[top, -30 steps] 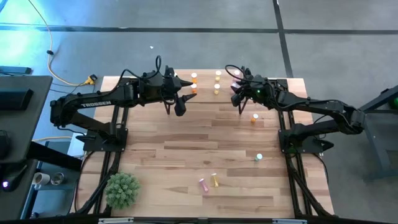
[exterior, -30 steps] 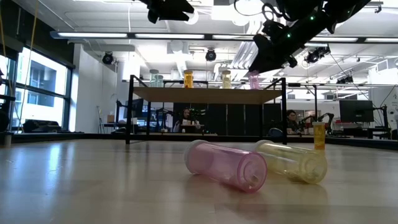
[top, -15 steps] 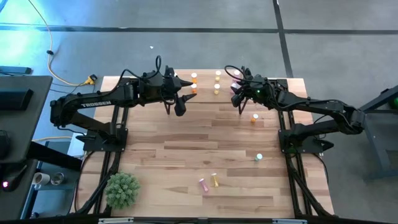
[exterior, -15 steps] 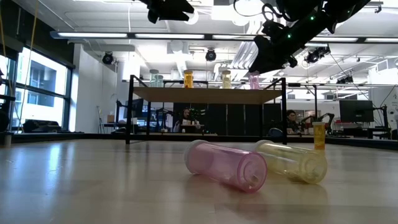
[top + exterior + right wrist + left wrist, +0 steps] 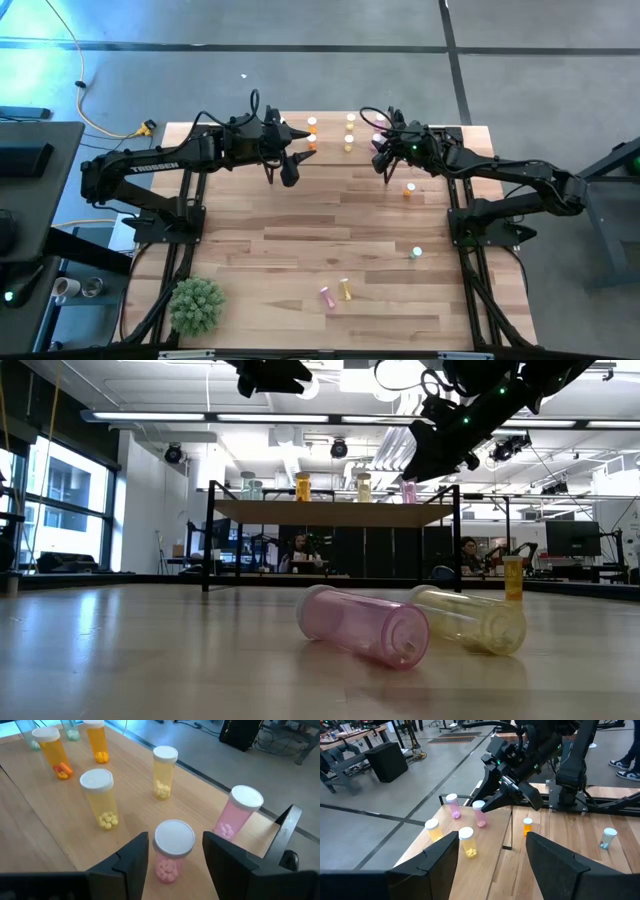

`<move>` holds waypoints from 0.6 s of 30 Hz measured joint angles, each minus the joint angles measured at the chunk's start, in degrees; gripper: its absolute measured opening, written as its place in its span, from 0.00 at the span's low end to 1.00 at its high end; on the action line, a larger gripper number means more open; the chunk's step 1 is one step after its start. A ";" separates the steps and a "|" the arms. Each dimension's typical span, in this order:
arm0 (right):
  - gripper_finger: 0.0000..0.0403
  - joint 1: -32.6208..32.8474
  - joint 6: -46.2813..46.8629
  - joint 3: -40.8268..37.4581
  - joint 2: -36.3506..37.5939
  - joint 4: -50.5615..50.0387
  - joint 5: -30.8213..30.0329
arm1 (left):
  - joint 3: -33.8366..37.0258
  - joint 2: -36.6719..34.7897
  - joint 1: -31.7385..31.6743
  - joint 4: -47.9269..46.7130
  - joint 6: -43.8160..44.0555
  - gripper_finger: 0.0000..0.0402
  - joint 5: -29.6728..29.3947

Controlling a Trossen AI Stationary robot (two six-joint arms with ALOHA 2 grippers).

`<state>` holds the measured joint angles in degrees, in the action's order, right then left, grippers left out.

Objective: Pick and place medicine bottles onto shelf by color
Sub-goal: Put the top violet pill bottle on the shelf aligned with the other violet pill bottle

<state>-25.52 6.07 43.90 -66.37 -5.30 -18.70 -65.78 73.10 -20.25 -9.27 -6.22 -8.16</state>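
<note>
Right gripper (image 5: 172, 857) sits above the shelf (image 5: 30, 805) at its right end, fingers spread, straddling a standing pink bottle (image 5: 172, 851) without visibly gripping it. A second pink bottle (image 5: 238, 813) stands beside it; yellow bottles (image 5: 101, 799) and orange bottles (image 5: 52, 752) stand further left. Left gripper (image 5: 492, 865) hovers near the shelf's left end, fingers wide, empty. A pink and a yellow bottle (image 5: 470, 618) lie on the near table (image 5: 300, 230).

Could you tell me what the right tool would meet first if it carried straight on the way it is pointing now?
Most likely the pink bottle standing on the shelf: it sits directly between the open fingers of the right tool. Depth is hard to judge.
</note>
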 joint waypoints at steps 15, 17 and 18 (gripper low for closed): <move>0.27 0.00 -0.07 0.00 -0.02 0.00 0.97 | 0.02 0.00 0.00 0.02 0.00 0.54 0.02; 0.27 0.02 -0.07 0.00 -0.02 0.00 1.09 | 0.02 0.00 -0.02 0.02 0.00 0.54 0.02; 0.27 0.02 -0.07 0.00 -0.02 -0.02 1.09 | 0.01 0.00 -0.02 0.02 0.00 0.54 0.02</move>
<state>-25.50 6.00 43.90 -66.39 -5.32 -17.61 -65.77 73.10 -20.27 -9.26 -6.22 -8.14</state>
